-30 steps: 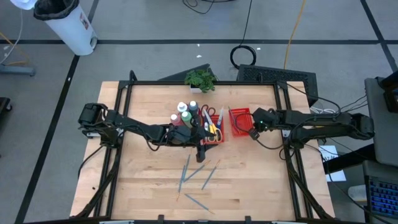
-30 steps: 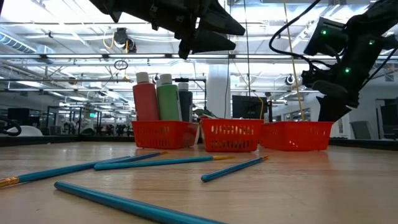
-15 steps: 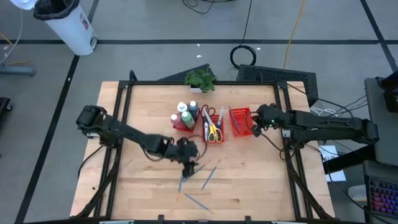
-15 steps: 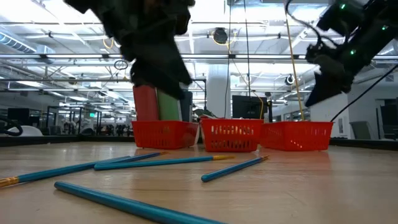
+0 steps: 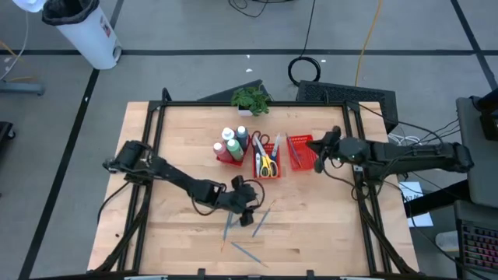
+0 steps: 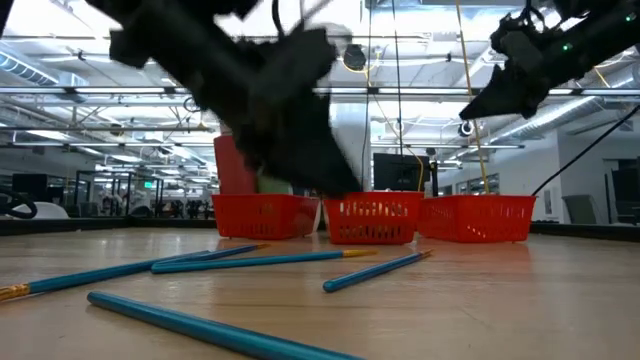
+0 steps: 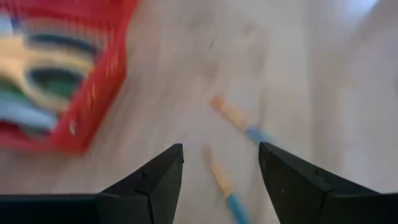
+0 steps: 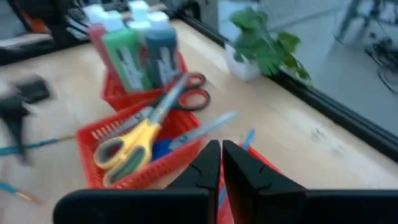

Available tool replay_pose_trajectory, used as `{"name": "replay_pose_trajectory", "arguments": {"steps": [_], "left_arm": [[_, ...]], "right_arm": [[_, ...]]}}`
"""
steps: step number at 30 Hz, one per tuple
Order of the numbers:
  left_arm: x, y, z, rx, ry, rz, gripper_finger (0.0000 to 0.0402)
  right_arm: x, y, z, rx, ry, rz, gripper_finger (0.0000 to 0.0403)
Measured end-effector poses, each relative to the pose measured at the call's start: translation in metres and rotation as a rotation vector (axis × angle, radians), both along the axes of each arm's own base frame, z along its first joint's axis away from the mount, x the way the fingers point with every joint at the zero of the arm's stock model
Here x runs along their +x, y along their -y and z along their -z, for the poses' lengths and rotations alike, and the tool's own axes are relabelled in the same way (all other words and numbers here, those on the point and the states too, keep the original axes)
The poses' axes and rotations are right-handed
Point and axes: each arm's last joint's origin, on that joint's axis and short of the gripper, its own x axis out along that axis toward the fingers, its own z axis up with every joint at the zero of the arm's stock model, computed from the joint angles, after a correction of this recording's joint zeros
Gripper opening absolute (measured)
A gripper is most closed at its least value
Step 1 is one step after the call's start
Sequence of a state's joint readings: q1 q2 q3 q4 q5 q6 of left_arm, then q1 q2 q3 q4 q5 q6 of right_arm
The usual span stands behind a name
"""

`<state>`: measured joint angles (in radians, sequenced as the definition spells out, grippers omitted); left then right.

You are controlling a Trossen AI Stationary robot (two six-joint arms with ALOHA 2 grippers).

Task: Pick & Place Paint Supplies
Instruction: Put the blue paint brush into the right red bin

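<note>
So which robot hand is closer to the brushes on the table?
Left. The left gripper hangs open right over the brushes; the right gripper is far off, shut, above the right tray.

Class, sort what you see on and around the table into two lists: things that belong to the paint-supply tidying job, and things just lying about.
Part of the job:
- brushes on the table
- paint bottles
- scissors
- red trays
- left claw, open, over the brushes
- right claw, shut, over the right tray

Just lying about:
- potted plant
- white bin
- cable coil
</note>
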<state>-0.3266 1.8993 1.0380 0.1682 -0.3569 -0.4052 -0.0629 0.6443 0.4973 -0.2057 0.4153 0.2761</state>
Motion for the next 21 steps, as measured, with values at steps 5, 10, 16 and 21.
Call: {"name": "replay_pose_trajectory", "arguments": {"steps": [5, 10, 16, 21], "left_arm": [[0.005, -0.01, 0.024, -0.024, -0.054, -0.076, 0.0218], [0.006, -0.007, 0.039, -0.031, -0.078, -0.048, 0.0218], [0.008, -0.001, 0.041, -0.044, -0.047, -0.033, 0.0218], [0.005, -0.001, 0.045, -0.041, -0.083, -0.067, 0.0218]], "right_arm": [[0.007, -0.011, -0.006, -0.037, 0.061, -0.075, 0.001], [0.009, -0.02, -0.008, -0.083, 0.074, -0.075, 0.0001], [0.009, -0.024, -0.007, -0.097, 0.067, -0.074, 0.0003], [0.009, -0.024, -0.007, -0.093, 0.07, -0.071, 0.0001]]}}
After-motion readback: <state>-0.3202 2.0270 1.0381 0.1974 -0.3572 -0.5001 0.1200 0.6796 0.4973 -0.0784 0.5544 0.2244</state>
